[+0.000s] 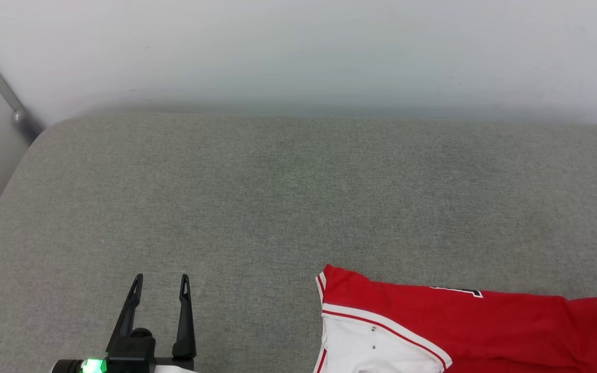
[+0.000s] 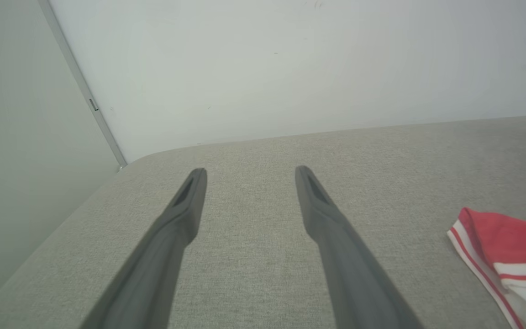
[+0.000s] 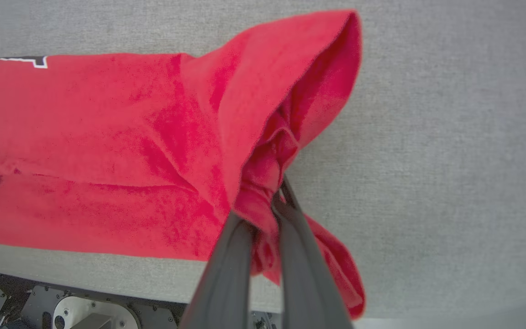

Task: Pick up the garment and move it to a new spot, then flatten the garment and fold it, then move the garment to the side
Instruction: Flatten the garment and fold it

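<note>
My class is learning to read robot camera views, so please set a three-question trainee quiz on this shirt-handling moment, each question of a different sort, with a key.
1. True or false: the jaws of the left gripper are shut on the garment.
2. Multiple choice: what do the jaws of the right gripper clamp? A) a white sleeve B) bunched red fabric C) the striped trim
3. Short answer: on which side of the left gripper, by the robot's own sides, does the garment lie?
Key: 1 false, they stand open, holding nothing; 2 B; 3 its right.
</note>
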